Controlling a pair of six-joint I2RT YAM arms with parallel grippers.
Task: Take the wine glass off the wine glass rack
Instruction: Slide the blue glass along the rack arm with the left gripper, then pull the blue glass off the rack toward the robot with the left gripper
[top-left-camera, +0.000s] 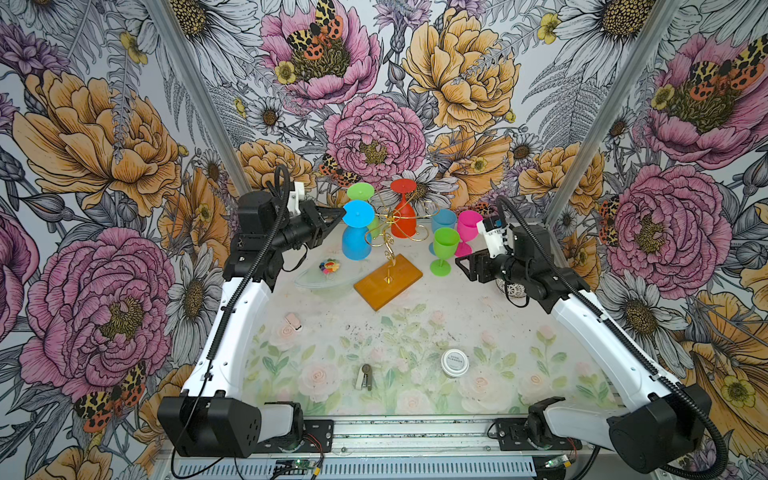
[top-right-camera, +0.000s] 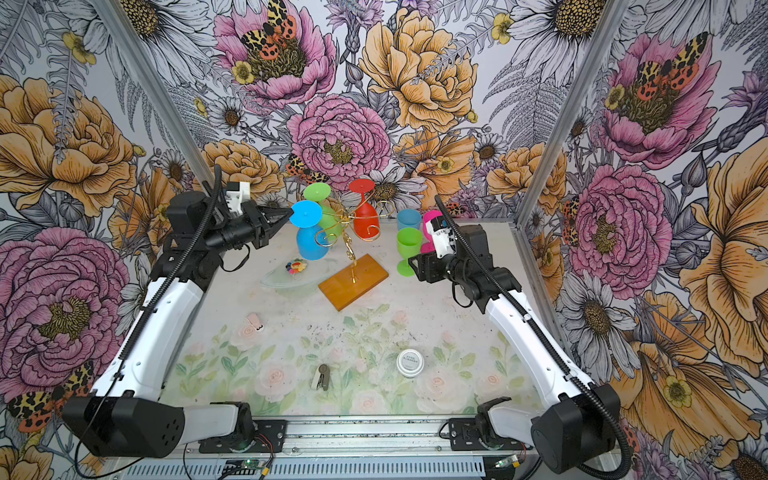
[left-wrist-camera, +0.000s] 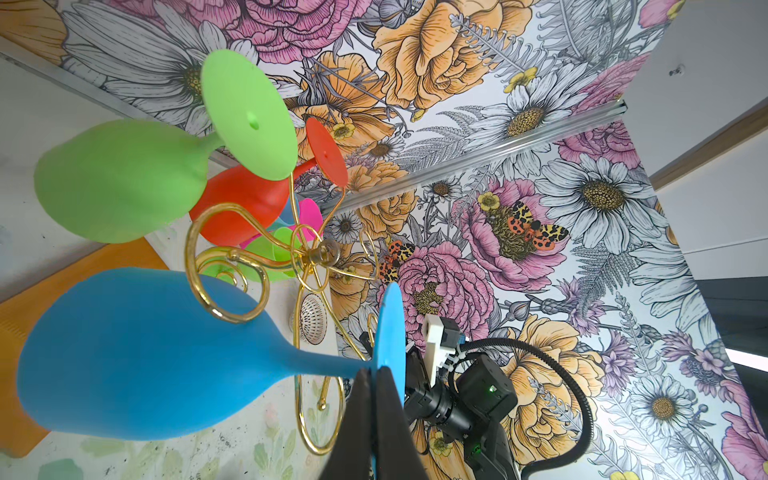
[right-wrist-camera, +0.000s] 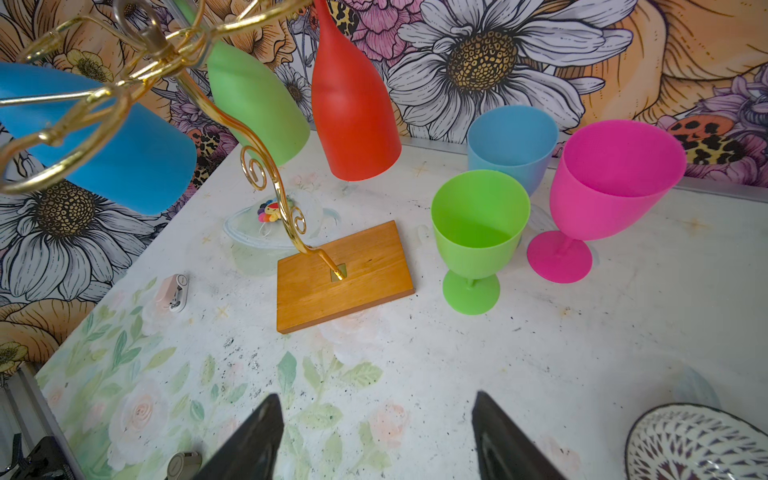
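Two glasses hang upturned on the wine glass rack (top-left-camera: 399, 286) near the table's (top-left-camera: 457, 316) far edge in both top views. Left wrist view: the left gripper (left-wrist-camera: 376, 372) is clenched on the foot of the blue wine glass (left-wrist-camera: 145, 353), which is off the rack. Right wrist view: the right gripper (right-wrist-camera: 376, 405) gapes empty above the table.

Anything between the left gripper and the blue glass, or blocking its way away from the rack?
No: the left gripper is shut on the foot of the blue glass. Its stem is clear of the rack wire.
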